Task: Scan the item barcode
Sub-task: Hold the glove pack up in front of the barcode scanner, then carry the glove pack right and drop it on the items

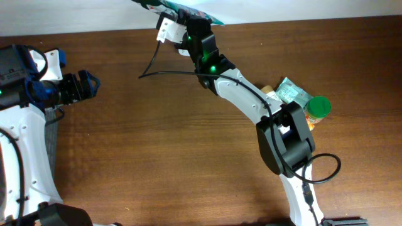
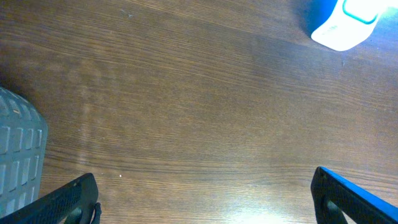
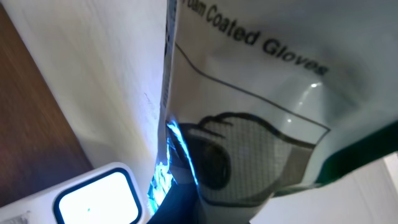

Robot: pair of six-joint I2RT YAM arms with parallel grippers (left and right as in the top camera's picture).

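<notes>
The item is a flat white-and-green package of coated gloves (image 1: pixel 188 9), held up at the far edge of the table. My right gripper (image 1: pixel 191 26) is shut on the package (image 3: pixel 249 106), which fills the right wrist view and hides most of the fingers; no barcode shows on this face. The white scanner (image 1: pixel 167 28) sits just left of the package, its window lit (image 3: pixel 96 200). At the table's left side my left gripper (image 1: pixel 91 86) stands wide open over bare wood (image 2: pixel 205 205), holding nothing.
A green-capped jar (image 1: pixel 317 108) and a green packet (image 1: pixel 292 93) lie at the right by the right arm's base. A grey basket (image 2: pixel 18 149) stands at the left edge. The right wrist camera's black cable (image 1: pixel 151 66) hangs along the arm above the wood.
</notes>
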